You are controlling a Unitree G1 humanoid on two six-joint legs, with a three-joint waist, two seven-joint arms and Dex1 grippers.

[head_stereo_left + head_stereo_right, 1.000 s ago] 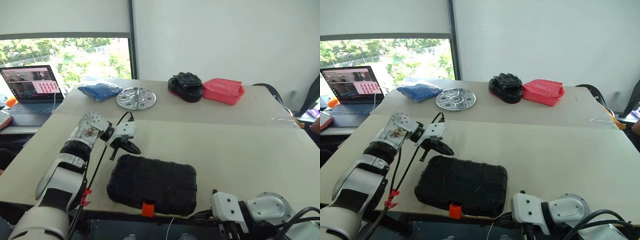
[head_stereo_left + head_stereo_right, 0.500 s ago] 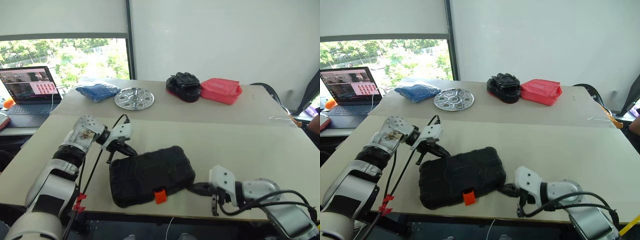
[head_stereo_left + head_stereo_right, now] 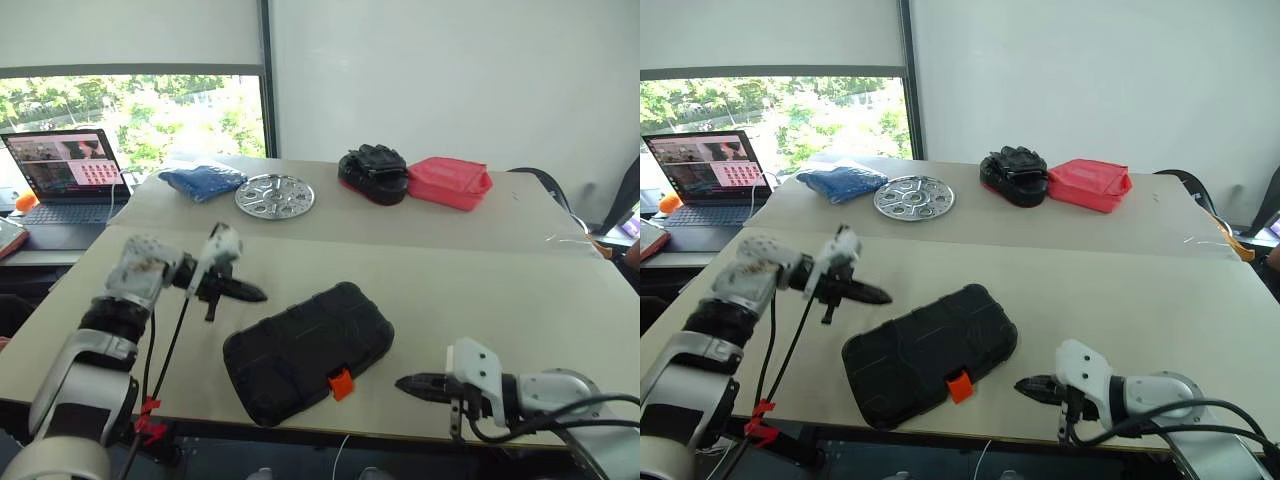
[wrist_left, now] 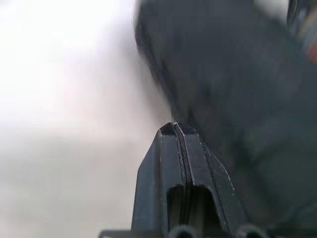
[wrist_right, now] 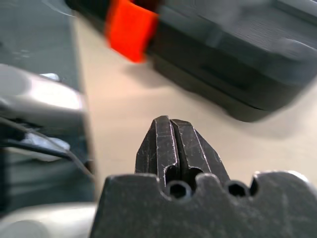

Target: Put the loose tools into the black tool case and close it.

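An office-like workroom — pale tables [image 3: 480, 280], an open laptop [image 3: 62, 180] beside a window [image 3: 150, 125].

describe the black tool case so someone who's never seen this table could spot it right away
On the near beige table, close to the front edge, lies a closed black moulded-plastic tool case with rounded corners, set askew. Its bright orange latch separates it from the black gloves bundle on the far table.

Bright daylight comes through the window [image 3: 130, 115] at the left, washing the trees outside pale. The table [image 3: 480, 290] is evenly lit with soft shadows. The left wrist view is heavily smeared; in the right wrist view the black tool case [image 5: 237, 54] and its orange latch [image 5: 130, 29] are blurred.
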